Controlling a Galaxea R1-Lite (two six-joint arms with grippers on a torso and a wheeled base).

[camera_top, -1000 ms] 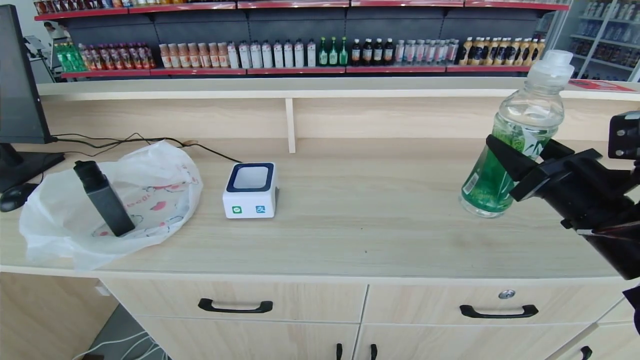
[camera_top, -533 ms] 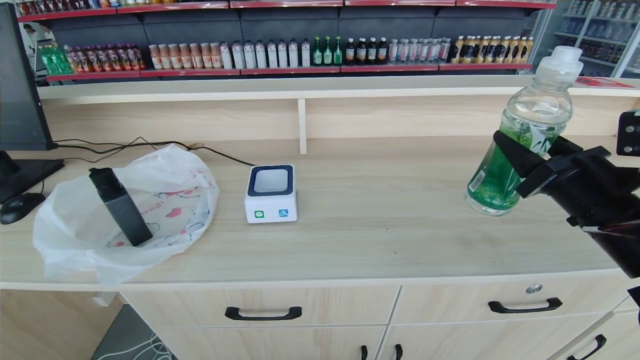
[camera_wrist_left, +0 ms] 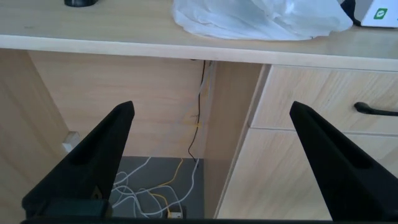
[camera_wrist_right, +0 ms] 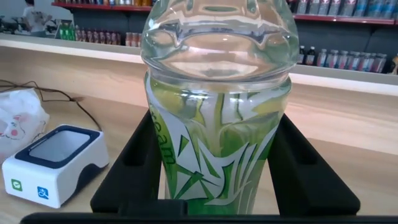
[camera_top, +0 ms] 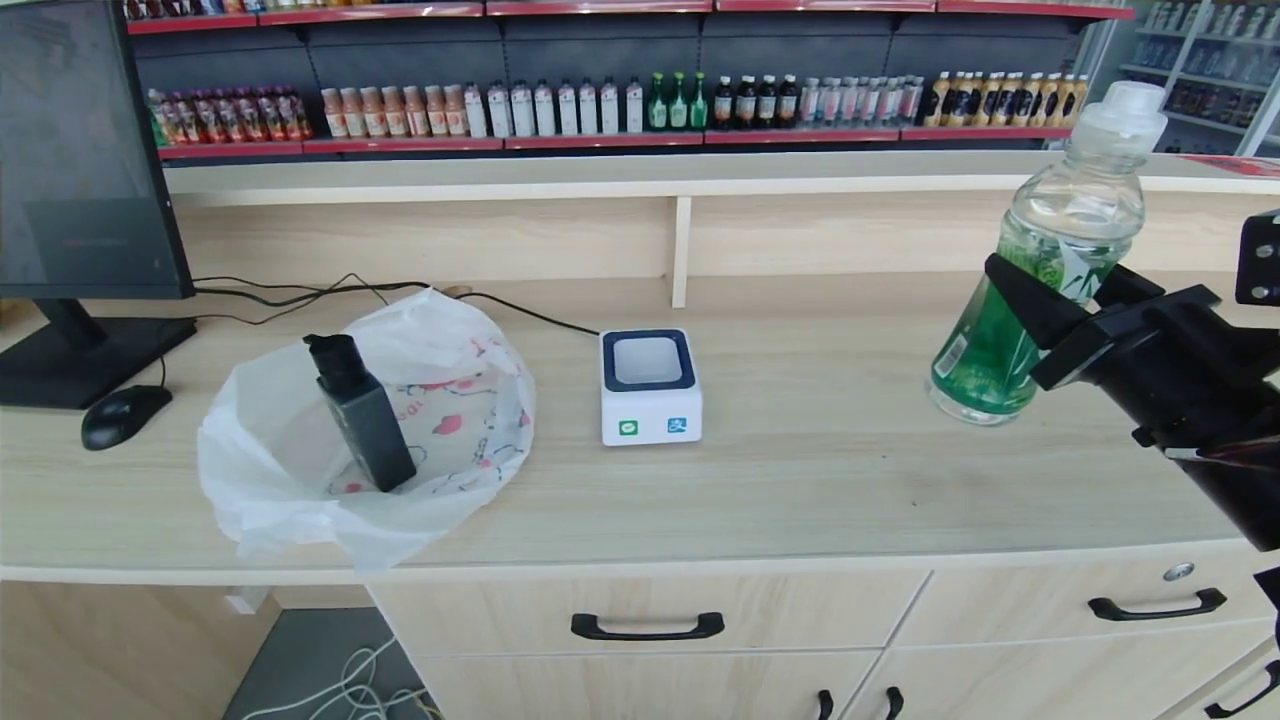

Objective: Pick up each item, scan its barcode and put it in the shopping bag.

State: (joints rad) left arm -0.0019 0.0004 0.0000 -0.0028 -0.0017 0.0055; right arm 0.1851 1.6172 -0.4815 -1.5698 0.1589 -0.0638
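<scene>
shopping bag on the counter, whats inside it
One dark bottle leans inside the open white shopping bag, its base on the bag's printed floor. The bag's crumpled near wall covers whatever might lie low behind it.

Right gripper clamped on a bottle, left gripper spread wide.

The right arm comes in from the robot's right side, its dark forearm rising toward the wrist, and the right gripper point(camera_top: 1050, 280) points forward and toward the robot's left. Its two black fingers point(camera_top: 1020, 300) press on opposite sides of the bottle point(camera_top: 980, 365), at about mid-height on the green label. The bottle leans in the grip, with the cap above the gripper and tipped back toward the wrist, and the base below and out past the fingertips. The left gripper point(camera_wrist_left: 211, 118) has its two black fingers well apart, tapering to tips that point away from the wrist.
</scene>
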